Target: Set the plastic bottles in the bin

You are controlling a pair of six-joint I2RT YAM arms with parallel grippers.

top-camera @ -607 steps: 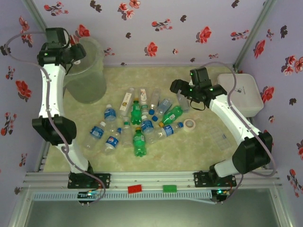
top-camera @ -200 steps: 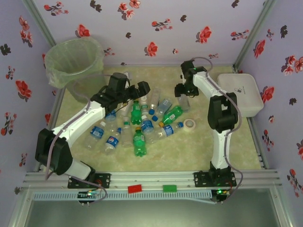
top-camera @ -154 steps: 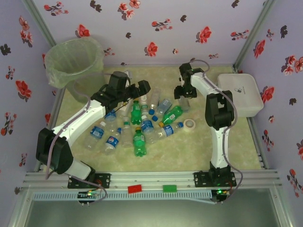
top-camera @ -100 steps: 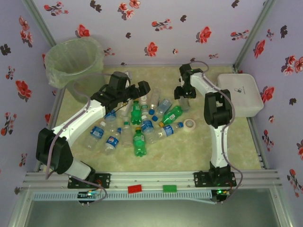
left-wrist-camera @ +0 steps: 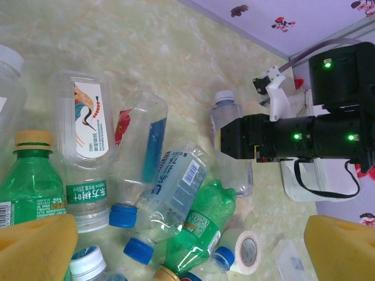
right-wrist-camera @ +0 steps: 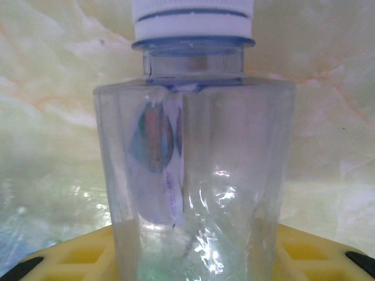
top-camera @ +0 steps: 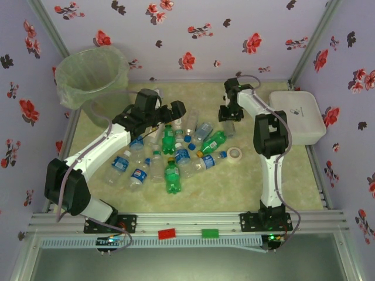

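Several plastic bottles (top-camera: pixel 176 153), clear and green with blue, white or yellow caps, lie in a heap mid-table. The bin (top-camera: pixel 94 73), lined with a pale green bag, stands at the far left corner. My left gripper (top-camera: pixel 176 109) (left-wrist-camera: pixel 190 225) hovers open over the heap's far side, above a green bottle (left-wrist-camera: pixel 202 225). At the heap's far right edge my right gripper (top-camera: pixel 227 115) (right-wrist-camera: pixel 196 252) is shut on a clear white-capped bottle (right-wrist-camera: pixel 196 175) (left-wrist-camera: pixel 225 100), yellow pads (right-wrist-camera: pixel 76 252) on both its sides.
A white lidded box (top-camera: pixel 299 117) sits at the far right. A small white tape roll (top-camera: pixel 235 153) (left-wrist-camera: pixel 249 250) lies right of the heap, with a clear flat piece (top-camera: pixel 274 172) beyond it. Floral walls close in the table.
The left arm swung from the bin to above the heap. The right gripper reached to the heap's far right edge and closed on the clear white-capped bottle.
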